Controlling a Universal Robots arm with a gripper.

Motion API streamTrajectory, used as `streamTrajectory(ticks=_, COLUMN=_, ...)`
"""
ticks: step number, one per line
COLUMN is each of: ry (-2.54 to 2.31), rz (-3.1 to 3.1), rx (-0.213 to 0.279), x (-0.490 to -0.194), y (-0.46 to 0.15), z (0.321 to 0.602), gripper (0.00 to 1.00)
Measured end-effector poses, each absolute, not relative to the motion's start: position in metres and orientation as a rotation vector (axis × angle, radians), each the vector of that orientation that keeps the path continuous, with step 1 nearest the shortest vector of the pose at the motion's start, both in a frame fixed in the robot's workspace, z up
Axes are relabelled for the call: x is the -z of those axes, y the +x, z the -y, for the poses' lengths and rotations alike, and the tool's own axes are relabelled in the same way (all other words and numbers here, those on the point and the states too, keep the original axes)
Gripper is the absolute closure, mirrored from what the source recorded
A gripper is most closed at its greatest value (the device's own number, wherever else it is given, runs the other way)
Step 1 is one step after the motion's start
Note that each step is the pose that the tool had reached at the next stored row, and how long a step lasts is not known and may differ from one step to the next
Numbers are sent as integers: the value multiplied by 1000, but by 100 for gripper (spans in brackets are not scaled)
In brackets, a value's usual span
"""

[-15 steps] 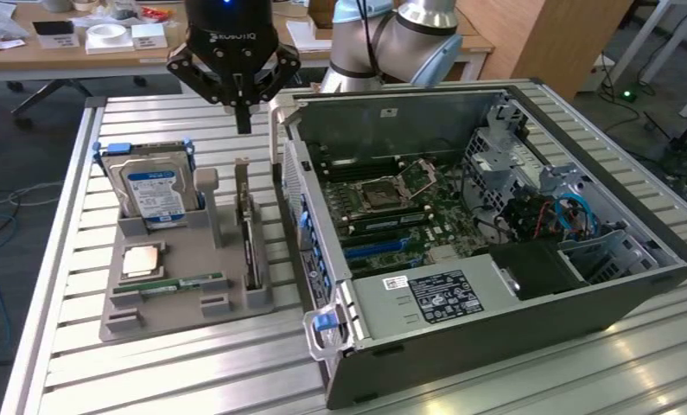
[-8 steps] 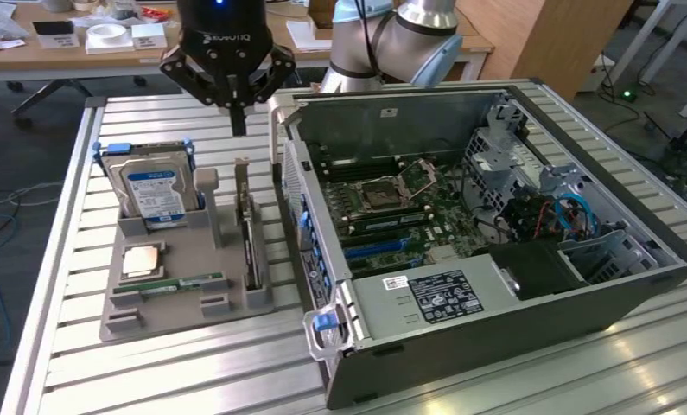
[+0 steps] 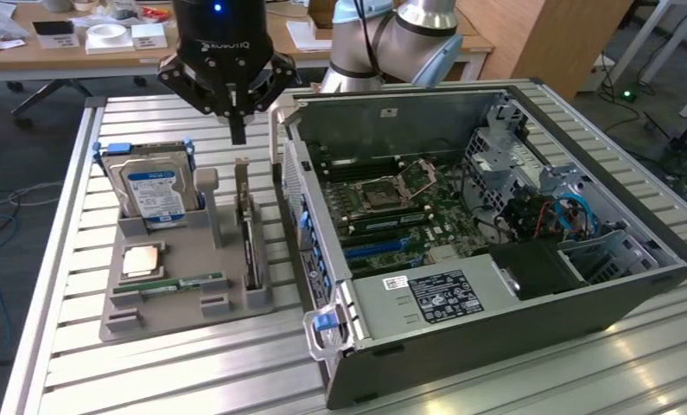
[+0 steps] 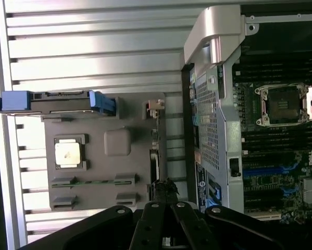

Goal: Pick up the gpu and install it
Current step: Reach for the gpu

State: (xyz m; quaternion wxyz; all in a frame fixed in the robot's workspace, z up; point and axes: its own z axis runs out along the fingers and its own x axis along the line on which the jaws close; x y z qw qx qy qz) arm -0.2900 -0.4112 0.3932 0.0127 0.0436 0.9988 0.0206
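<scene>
On the slatted aluminium table (image 3: 66, 363) lay the open dark-grey metal computer case (image 3: 574, 303), with no card seated in its motherboard as far as could be seen. Beside it, in the grey plastic parts tray (image 3: 159, 311), the dark gpu card (image 3: 251, 242) (image 4: 153, 156) with a metal bracket stood on edge, not yet lifted. The black gripper (image 3: 238, 130) (image 4: 163, 186) hovered just above it, fingers drawn together and gripping nothing. Both pickup and installation remained to be done.

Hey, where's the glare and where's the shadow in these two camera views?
Exterior view: glare streaks the ribbed aluminium table at the exterior view's right; the open grey computer case is dimmer inside. Wrist view: the table's slats wash out white; the black gripper is a dark silhouette.
</scene>
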Motion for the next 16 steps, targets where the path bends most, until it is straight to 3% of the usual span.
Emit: streamTrajectory(ticks=16, ry=136, rz=-3113, rx=-63, x=-393, y=-296, z=436, gripper=89)
